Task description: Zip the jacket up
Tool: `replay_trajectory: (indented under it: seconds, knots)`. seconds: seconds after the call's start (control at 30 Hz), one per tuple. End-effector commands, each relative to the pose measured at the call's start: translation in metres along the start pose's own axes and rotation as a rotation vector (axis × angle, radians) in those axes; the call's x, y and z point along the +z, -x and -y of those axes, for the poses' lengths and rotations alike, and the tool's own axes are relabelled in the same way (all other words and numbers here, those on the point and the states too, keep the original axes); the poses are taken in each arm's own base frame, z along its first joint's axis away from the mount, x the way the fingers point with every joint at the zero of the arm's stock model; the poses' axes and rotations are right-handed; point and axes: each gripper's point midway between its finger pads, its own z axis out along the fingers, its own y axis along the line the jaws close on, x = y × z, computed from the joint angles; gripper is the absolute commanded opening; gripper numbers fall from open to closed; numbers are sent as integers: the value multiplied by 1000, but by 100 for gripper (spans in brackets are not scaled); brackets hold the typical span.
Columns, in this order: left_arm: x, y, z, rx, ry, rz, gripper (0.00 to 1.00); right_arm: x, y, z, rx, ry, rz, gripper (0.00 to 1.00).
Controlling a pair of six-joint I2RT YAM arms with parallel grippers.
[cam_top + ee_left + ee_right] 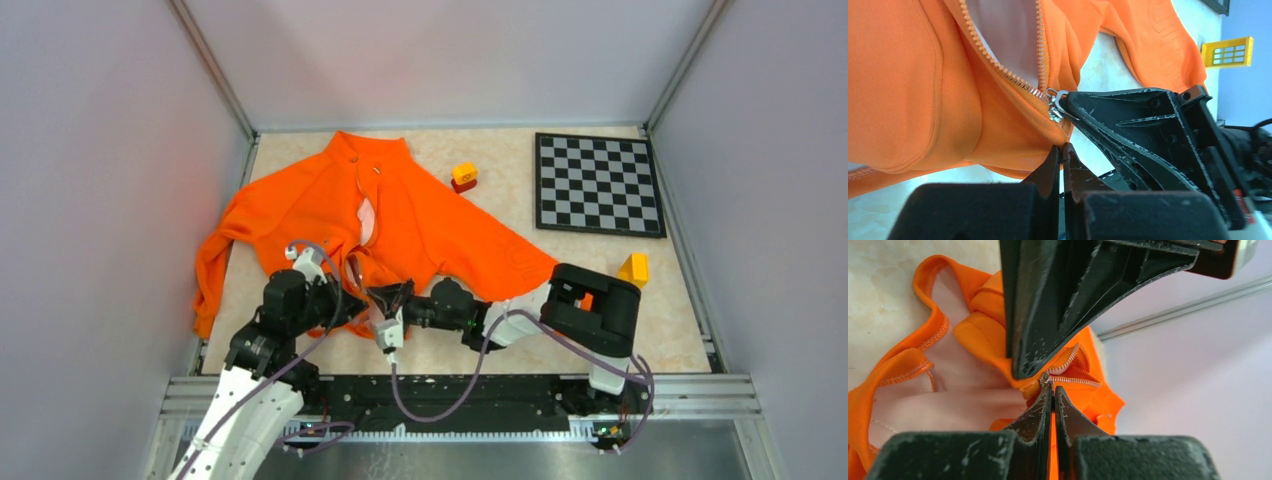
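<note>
— Any writing you can make out?

— Only one candidate. In the left wrist view, the jacket [908, 90] carries raised marks [1170, 45] on its sleeve [1148, 30], orange on orange. They look like large letters running along the cloth, but the folds and the slant keep me from reading a single one.

— And from above?

— The top view shows a faint patch [521, 258] on that same sleeve near the cuff, far too small to tell.

— So what can you actually read?

— Nothing. No word, number, brand or sign is legible in any of the three views.
</note>
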Motion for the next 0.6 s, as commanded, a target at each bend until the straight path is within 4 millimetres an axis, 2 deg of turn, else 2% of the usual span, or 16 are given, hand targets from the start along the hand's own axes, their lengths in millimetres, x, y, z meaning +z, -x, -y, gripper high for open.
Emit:
replay_trajectory:
  seconds: [0.0, 0.17, 0.27, 0.33, 0.57]
  knots:
    - [-5, -4, 15, 53, -65, -56, 0, 11, 8, 32, 216, 49, -41, 0]
    - [-6, -11, 6, 56, -14, -101, 0, 10, 10, 62, 379, -25, -59, 0]
    - [-7, -14, 5, 54, -13, -116, 0, 19, 5, 74, 484, -38, -103, 0]
    - [-8, -16, 5, 55, -17, -124, 0, 27, -4, 93, 569, -112, -149, 0]
    - [-13, -24, 7, 45, -27, -156, 0, 41, -47, 124, 803, -213, -249, 0]
